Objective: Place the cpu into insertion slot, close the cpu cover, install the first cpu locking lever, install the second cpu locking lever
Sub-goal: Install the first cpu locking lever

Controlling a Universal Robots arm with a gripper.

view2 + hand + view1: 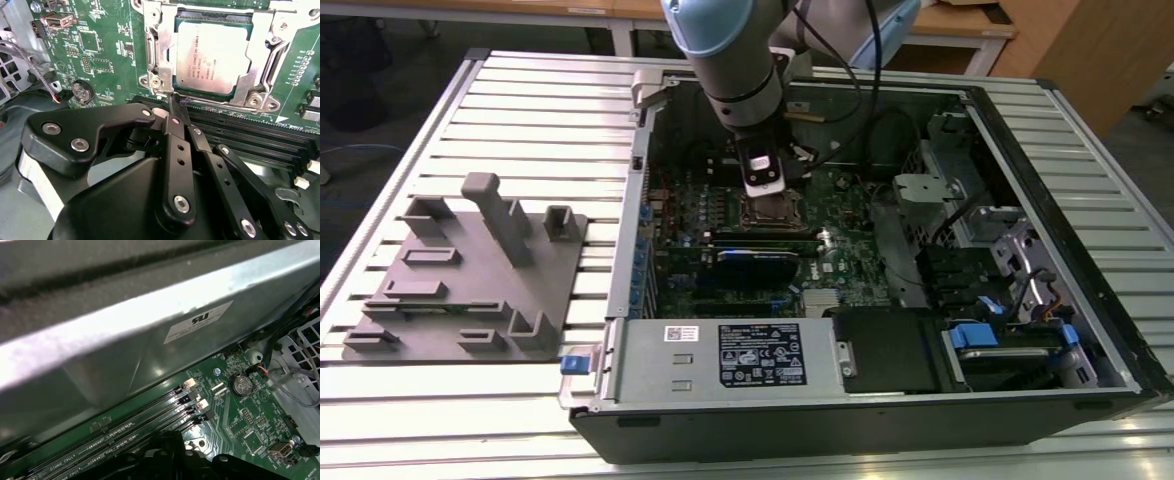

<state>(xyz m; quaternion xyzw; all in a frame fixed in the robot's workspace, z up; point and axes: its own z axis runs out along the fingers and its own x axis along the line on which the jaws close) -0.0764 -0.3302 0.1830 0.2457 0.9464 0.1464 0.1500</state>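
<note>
In the exterior view, the arm reaches down into an open computer case (1067, 250) lying on the table (520, 130), its claw (765, 188) poised just above the insertion slot (771, 211). In the second wrist view, the cpu (212, 57) sits in the slot with the cpu cover (260, 55) down around it, and the claw's fingers (176, 112) are pressed together, holding nothing, their tip at the socket's edge. The first wrist view shows memory slots (125, 432) beside a grey metal wall (125, 355).

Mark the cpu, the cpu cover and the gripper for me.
cpu (212, 57): second wrist view, middle of its silver-grey metal face.
cpu cover (261, 50): second wrist view, on a side bar of the silver frame beside the chip.
gripper (179, 107): second wrist view, at its black fingertips by the socket's edge.
</note>
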